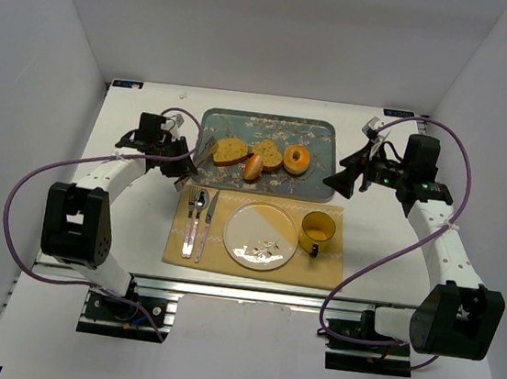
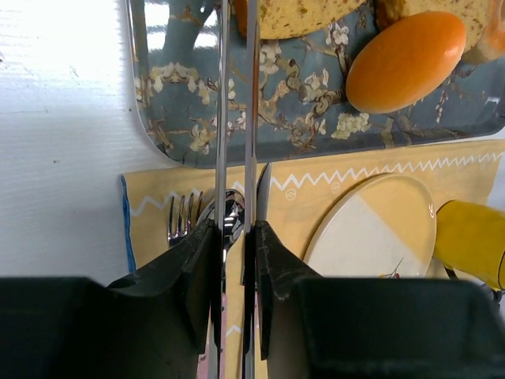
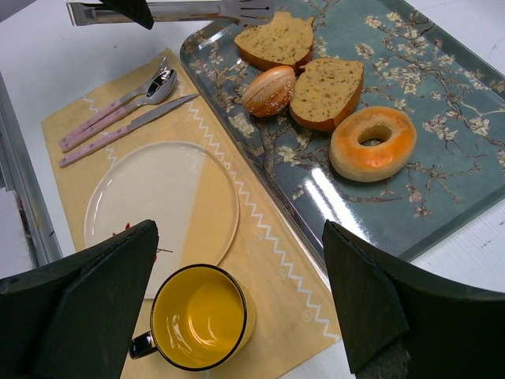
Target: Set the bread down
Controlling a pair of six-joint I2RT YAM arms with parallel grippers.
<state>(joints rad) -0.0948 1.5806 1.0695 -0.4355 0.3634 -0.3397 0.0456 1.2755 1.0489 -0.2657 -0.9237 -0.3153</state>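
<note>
Two seeded bread slices [image 1: 230,151] [image 1: 268,152], a small oval roll [image 1: 253,166] and a bagel [image 1: 296,159] lie on the blue floral tray [image 1: 320,133]. My left gripper [image 1: 186,160] is shut on metal tongs [image 1: 204,151]. The tong tips reach over the tray's left edge, close to the left slice. In the left wrist view the tong arms [image 2: 251,118] run up between the jaws toward the slice [image 2: 300,16], with the roll [image 2: 406,59] to the right. My right gripper [image 1: 343,177] is open and empty, hovering off the tray's right end. A cream plate [image 1: 260,236] sits on the yellow placemat.
A yellow mug [image 1: 318,232] stands right of the plate. A fork, spoon and knife [image 1: 196,219] lie to the plate's left. In the right wrist view the mug [image 3: 201,328] is below my open jaws, and the plate [image 3: 162,205] and tray [image 3: 442,181] lie beyond.
</note>
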